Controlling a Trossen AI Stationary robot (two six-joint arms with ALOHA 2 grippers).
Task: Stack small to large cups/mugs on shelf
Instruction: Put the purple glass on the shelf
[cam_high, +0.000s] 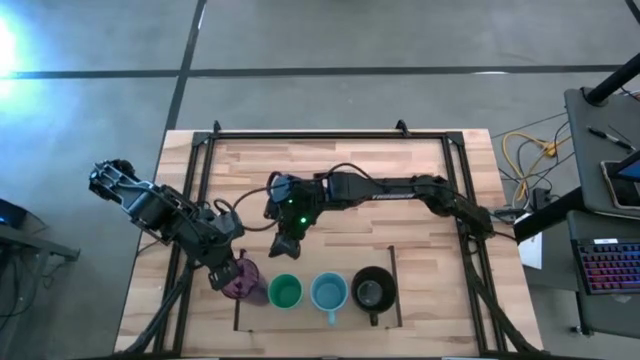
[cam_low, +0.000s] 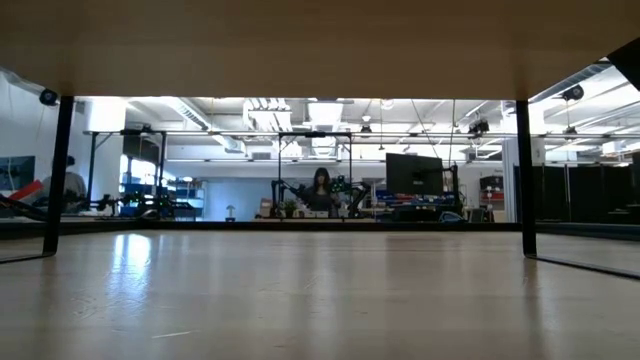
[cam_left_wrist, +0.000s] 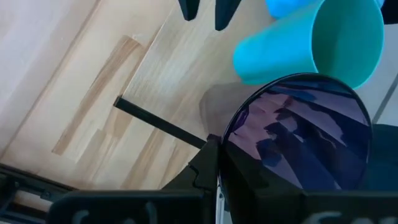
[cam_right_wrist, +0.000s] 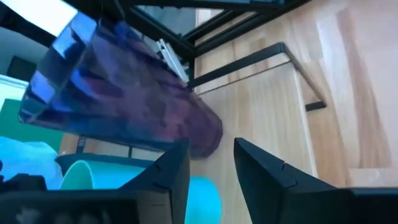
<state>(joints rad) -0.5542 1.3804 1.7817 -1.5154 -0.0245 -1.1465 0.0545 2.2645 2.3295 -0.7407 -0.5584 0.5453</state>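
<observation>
Left hand closed around the purple tumbler, gripped by the wall at the rim; tumbler carried tilted, mouth up, just left of the green cup, at or just over the left line of the shelf. Whether touching the table cannot be told. In the left wrist view, purple tumbler filling the foreground with the green cup right behind it.

Right hand poised above the row, just behind the green cup, fingers narrowly parted, holding nothing; same gap seen in the right wrist view, right hand pointed at the tumbler.

Handling, as judged: tumbler thin-walled, translucent plastic, light, rigid but smooth and liable to slip or rotate in a pinch; best taken across the wall or over the rim, moderate force. Green cup similar, handleless, wall or rim grip only. Blue mug and black mug likely ceramic, heavier, chip-prone; rim pinch or handle preferred.

Contents: green cup, blue mug and black mug all upright in a row on the shelf, mouths up, nothing seen inside. Tumbler likewise apparently empty. No nesting yet.
</observation>
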